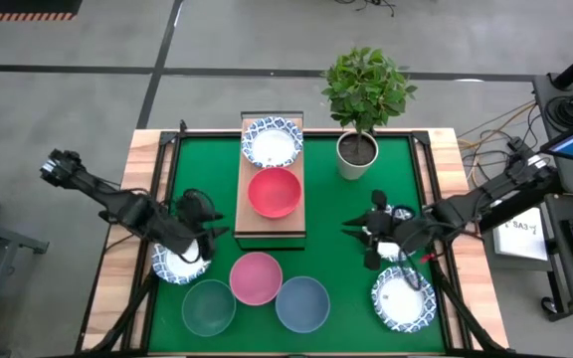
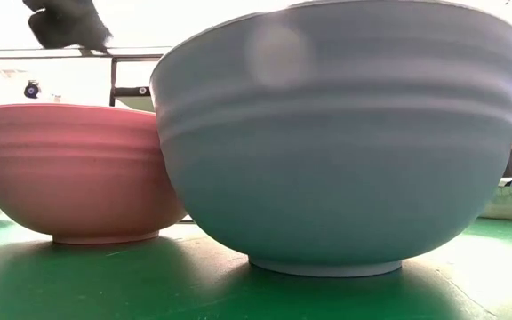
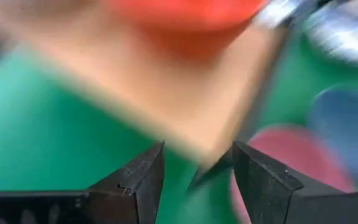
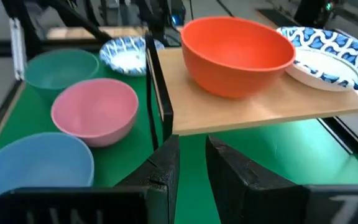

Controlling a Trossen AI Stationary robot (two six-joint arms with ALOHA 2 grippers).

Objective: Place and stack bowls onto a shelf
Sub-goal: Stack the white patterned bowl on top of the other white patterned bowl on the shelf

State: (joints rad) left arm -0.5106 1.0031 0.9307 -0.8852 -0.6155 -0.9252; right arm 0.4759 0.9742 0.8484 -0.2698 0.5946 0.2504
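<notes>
A bowl and a plate sit on the shelf; both tools hang empty.
Left tool is partly open near it; right tool narrow.

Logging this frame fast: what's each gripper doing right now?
Left gripper: open, empty, near the shelf.
Right gripper: open, empty, facing the shelf.
</notes>
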